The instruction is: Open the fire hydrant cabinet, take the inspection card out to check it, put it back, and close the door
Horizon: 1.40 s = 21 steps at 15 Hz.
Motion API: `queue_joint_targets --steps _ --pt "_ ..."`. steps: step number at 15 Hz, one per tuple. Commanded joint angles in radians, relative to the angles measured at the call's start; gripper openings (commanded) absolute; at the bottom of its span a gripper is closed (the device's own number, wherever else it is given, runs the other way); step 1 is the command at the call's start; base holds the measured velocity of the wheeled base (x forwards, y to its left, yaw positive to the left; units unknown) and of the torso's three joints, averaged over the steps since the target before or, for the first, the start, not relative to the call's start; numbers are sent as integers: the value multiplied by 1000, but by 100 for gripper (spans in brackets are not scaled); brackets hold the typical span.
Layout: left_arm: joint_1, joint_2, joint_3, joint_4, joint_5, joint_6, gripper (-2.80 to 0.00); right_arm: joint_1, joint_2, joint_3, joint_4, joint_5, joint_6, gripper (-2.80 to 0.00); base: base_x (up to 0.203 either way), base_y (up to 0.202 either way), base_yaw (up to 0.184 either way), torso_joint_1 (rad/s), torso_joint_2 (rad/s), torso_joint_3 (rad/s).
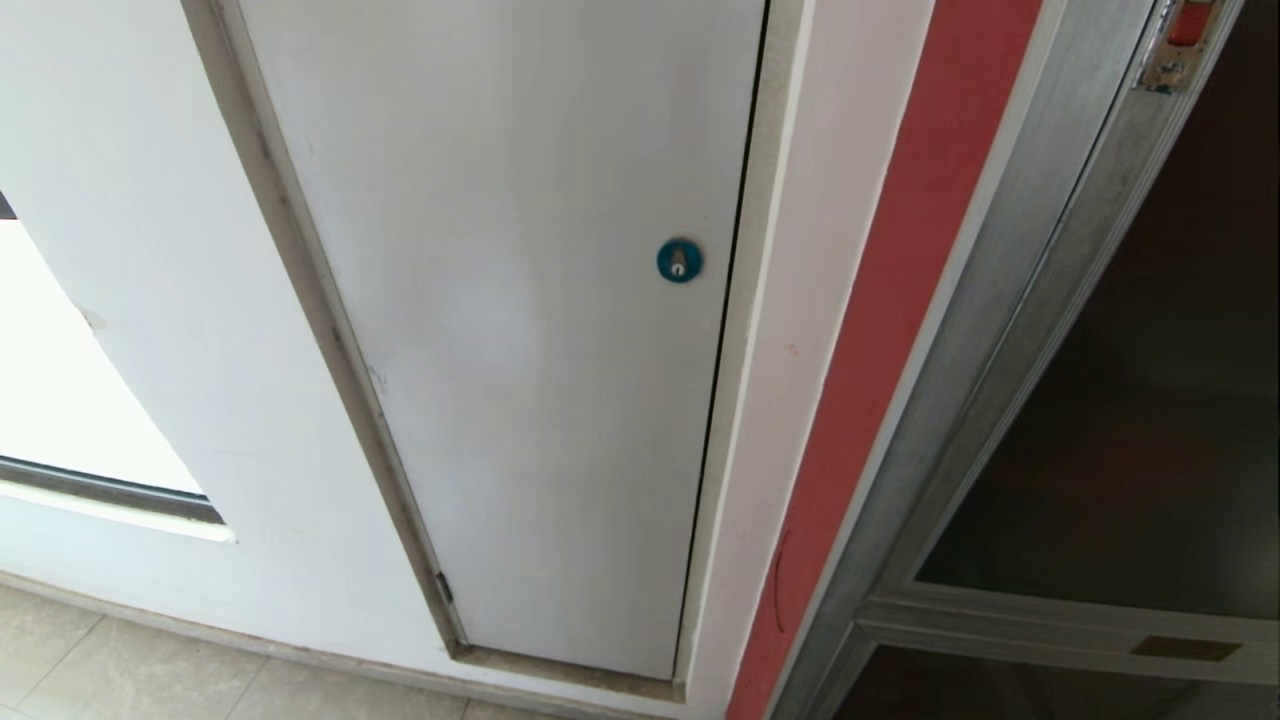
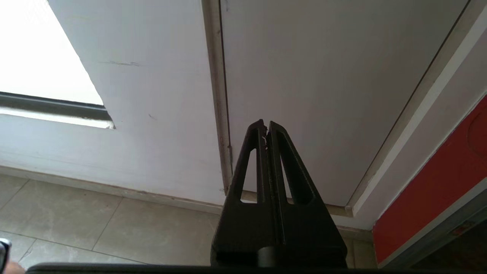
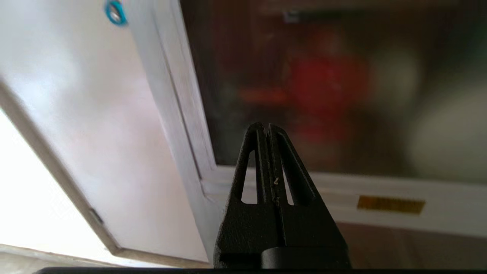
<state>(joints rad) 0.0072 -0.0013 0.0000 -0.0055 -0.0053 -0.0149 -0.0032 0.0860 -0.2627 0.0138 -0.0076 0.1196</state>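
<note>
The fire hydrant cabinet [image 1: 1010,300] fills the right of the head view with its silver metal frame. Its door [image 1: 1150,400] of dark tinted glass lies shut, with a small orange-red latch [image 1: 1190,22] at the top. In the right wrist view the door [image 3: 304,76] stands in front of my right gripper [image 3: 267,128], which is shut and empty, with red and pale shapes blurred behind the glass. My left gripper [image 2: 265,125] is also shut and empty, facing the white panel low down. Neither arm shows in the head view. The inspection card is hidden.
A white panel [image 1: 520,330] with a round blue lock [image 1: 679,260] sits left of the cabinet, with a red wall strip [image 1: 900,300] between them. Tiled floor [image 2: 95,228] runs along the wall's foot. A yellow label [image 3: 390,204] marks the door's lower rail.
</note>
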Motion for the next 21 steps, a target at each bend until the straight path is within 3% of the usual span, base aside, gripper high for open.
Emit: queue_joint_targets --steps 1,9,13,16,21 --pt "0 1 0 -1 -1 0 -280 0 96 -84 2 21 1 -280 0 0 0 0 0 0" --pt "0 1 0 -1 0 0 -280 0 346 -379 -1 145 9 -280 0 0 0 0 0 0" --pt "0 1 0 -1 1 0 -280 0 467 -522 -1 306 36 -280 0 0 0 0 0 0" --pt "0 1 0 -1 0 0 -280 0 570 -636 2 432 126 -280 0 0 0 0 0 0" --pt "0 1 0 -1 -1 0 -280 0 704 -807 3 575 265 -280 0 0 0 0 0 0"
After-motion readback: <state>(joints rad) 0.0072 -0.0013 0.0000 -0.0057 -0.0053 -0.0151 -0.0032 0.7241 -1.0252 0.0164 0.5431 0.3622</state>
